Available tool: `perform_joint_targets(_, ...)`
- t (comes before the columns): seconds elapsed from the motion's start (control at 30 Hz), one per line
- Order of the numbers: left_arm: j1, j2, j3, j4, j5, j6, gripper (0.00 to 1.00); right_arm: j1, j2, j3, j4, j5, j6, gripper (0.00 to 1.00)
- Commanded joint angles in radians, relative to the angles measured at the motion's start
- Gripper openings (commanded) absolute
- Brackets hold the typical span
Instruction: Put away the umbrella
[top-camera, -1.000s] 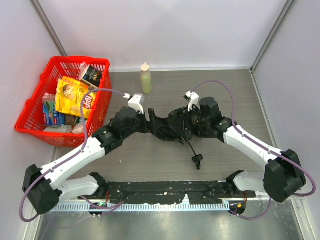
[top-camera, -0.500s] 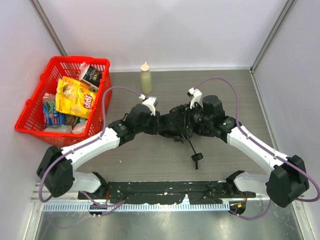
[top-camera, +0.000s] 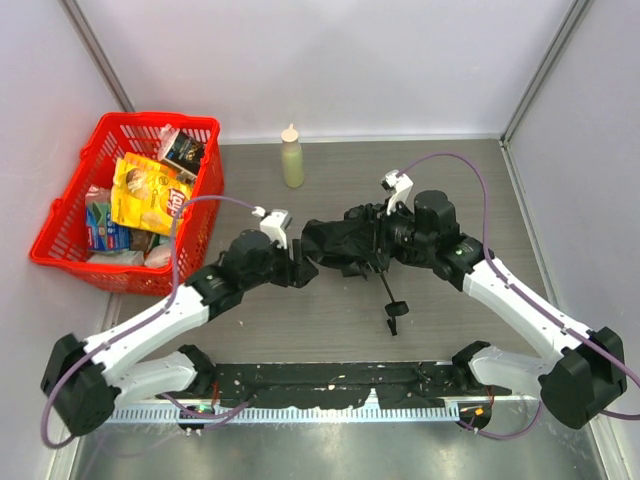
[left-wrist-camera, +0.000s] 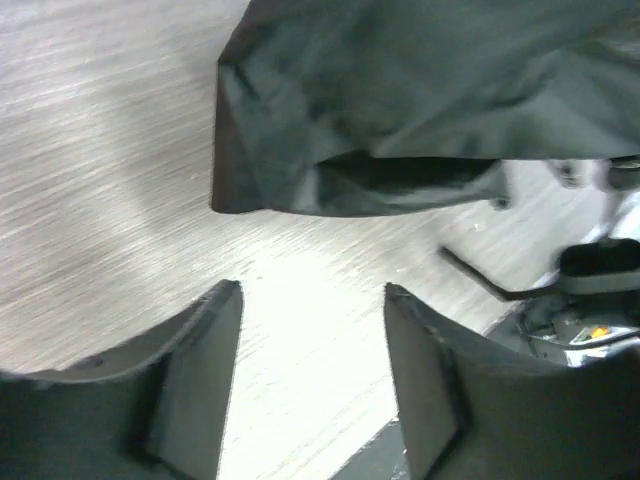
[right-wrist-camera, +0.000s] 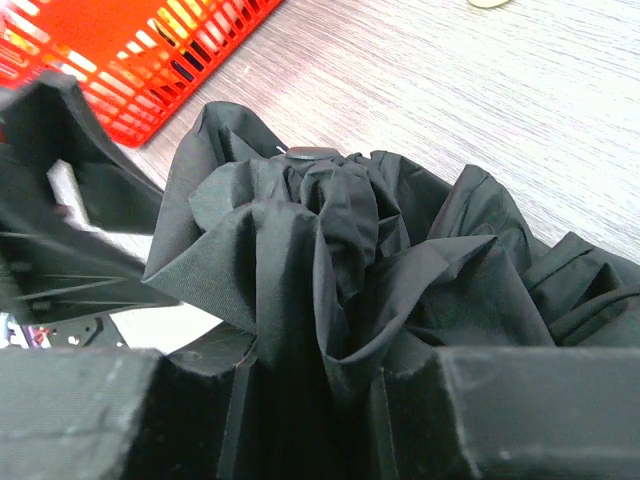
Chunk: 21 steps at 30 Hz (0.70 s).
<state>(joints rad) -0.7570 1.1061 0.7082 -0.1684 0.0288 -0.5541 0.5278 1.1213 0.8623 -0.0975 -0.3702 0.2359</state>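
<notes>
Right gripper pinching umbrella fabric; left gripper part-spread, empty, just short of it; Lay's bag well leftward.

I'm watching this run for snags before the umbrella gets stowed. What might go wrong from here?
1. The right gripper grips the umbrella only by bunched fabric, not its shaft, so the cloth may slip or unfurl.
2. The shaft and handle stick out toward the near edge and could drag or catch on the table.
3. The left gripper has its jaws apart with nothing between; closing there would likely miss the fabric.
</notes>
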Motion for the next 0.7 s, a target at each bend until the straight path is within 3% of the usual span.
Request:
perform_joint_targets(0.0, 0.019, -0.162, 0.01, 0.041, 0.079, -0.036, 0.76, -0.008, -0.058, 0.063, 0.013, 0.034, -0.07, 0.01)
perform_joint_targets(0.07, 0.042, -0.186, 0.033, 0.032, 0.076, -0.059, 0.96, -0.009, -0.071, 0.063, 0.012, 0.019, -0.067, 0.0)
perform_joint_targets(0.1, 0.06, -0.183, 0.051, 0.021, 0.079, -0.076, 1.0, -0.009, -0.075, 0.064, 0.012, 0.004, -0.063, 0.0)
perform_joint_targets(0.23, 0.185, -0.079, 0.118, 0.021, 0.224, -0.168, 1.0, -0.009, -0.097, 0.064, 0.019, -0.041, -0.044, 0.0)
perform_joint_targets(0.33, 0.239, 0.02, 0.131, 0.158, 0.415, -0.201, 0.96, -0.009, -0.11, 0.066, 0.033, -0.064, -0.032, 0.0)
perform_joint_targets(0.4, 0.239, 0.084, 0.128, 0.313, 0.535, -0.199, 0.84, -0.009, -0.11, 0.07, 0.035, -0.088, -0.03, 0.0)
perform_joint_targets(0.47, 0.239, 0.127, 0.12, 0.433, 0.601, -0.213, 0.44, -0.009, -0.112, 0.072, 0.036, -0.092, -0.026, 0.01)
perform_joint_targets(0.53, 0.24, 0.136, 0.128, 0.394, 0.525, -0.176, 0.18, -0.011, -0.127, 0.076, 0.038, -0.076, -0.024, 0.0)
perform_joint_targets(0.6, 0.24, 0.146, 0.139, 0.314, 0.461, -0.118, 0.02, -0.015, -0.156, 0.083, 0.035, -0.038, -0.023, 0.0)
perform_joint_targets(0.67, 0.239, 0.159, 0.136, 0.296, 0.438, -0.106, 0.0, -0.034, -0.182, 0.092, 0.041, -0.039, -0.011, 0.0)
